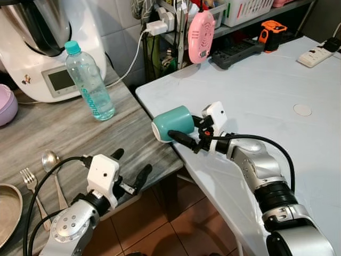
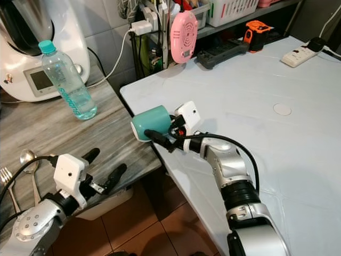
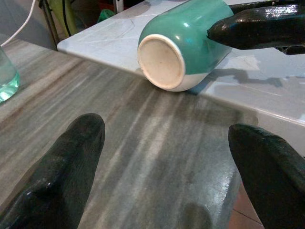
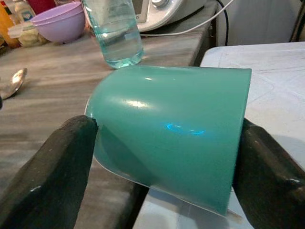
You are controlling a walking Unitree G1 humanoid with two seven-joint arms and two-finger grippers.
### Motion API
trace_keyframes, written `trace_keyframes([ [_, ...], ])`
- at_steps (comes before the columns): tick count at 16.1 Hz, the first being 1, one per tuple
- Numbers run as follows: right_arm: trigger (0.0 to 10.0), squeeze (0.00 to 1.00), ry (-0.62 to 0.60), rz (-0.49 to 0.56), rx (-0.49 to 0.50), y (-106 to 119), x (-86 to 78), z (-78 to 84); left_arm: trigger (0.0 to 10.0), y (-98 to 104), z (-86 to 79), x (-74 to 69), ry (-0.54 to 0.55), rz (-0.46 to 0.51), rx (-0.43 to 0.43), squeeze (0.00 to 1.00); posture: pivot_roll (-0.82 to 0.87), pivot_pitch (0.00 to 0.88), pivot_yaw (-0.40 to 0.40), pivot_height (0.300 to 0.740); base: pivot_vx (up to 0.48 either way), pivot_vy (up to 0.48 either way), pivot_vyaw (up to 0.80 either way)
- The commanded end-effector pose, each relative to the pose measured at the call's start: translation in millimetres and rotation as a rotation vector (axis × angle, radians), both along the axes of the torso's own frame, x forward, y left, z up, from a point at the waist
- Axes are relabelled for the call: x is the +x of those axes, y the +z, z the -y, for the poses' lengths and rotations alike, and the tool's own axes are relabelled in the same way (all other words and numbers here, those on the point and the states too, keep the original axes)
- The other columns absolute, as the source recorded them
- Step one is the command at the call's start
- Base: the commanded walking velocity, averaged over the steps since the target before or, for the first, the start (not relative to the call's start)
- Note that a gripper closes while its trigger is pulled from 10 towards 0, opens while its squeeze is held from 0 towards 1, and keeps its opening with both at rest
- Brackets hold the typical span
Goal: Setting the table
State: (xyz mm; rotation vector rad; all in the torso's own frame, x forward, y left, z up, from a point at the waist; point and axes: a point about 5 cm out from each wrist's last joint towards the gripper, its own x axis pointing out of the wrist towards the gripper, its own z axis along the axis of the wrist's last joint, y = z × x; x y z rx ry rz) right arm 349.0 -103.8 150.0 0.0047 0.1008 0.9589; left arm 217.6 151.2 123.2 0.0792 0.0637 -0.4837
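- The right gripper [image 1: 186, 136] was clamped on a teal cup [image 1: 173, 123]; one black finger pressed each side of the cup wall, as the right wrist view confirmed.
- The teal cup lay on its side, its cream base [image 3: 161, 61] turned toward the robot's left; it sat at the left edge of the white surface [image 1: 266, 90], overhanging the seam with the grey wood-grain surface [image 1: 69, 133]; whether it touched the white surface could not be told.
- The left gripper [image 1: 130, 170] hovered over the near edge of the grey wood-grain surface; its fingers [image 3: 62, 167] stood apart and held nothing; it pointed toward the cup base and was clear of it.
- A clear water bottle [image 1: 89, 82] with a teal cap stood upright on the grey surface, beside a white kitchen appliance [image 1: 48, 48].
- A spoon [image 1: 51, 162] and a fork [image 1: 31, 184] lay side by side near the left edge; a round pan [image 1: 8, 210] lay just beside the fork.
- A purple bowl [image 4: 64, 20] stood further back on the grey surface.
- A pink fan [image 1: 201, 36], a power strip [image 1: 314, 54] and an orange tool [image 1: 273, 31] sat at the far side of the white surface.
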Motion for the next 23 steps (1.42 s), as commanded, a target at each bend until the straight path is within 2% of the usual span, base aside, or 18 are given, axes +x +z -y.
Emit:
trace_keyframes([
  [1,0.0,0.00,-0.005,0.027,-0.021,3.9,1.9,-4.0,10.0,-1.5,-2.0,-0.7,0.006,-0.007,0.016,0.00,0.08,0.139,0.060,0.740,0.000,0.000,0.00],
  [8,0.0,0.00,-0.090,0.043,-0.024,0.0,4.6,5.6,10.0,0.3,1.5,1.9,0.001,0.008,0.004,0.00,0.07,0.130,0.058,0.740,0.000,0.000,0.00],
  [18,0.0,0.00,-0.090,0.063,0.006,12.3,20.4,-3.2,10.0,3.1,2.5,0.5,-0.024,0.017,-0.010,0.00,0.09,0.130,0.056,0.740,0.000,0.000,0.00],
  [23,0.0,0.00,-0.107,0.049,0.002,5.4,22.4,-0.2,10.0,2.7,1.0,-0.4,-0.014,0.013,0.001,0.00,0.10,0.126,0.057,0.740,0.000,0.000,0.00],
])
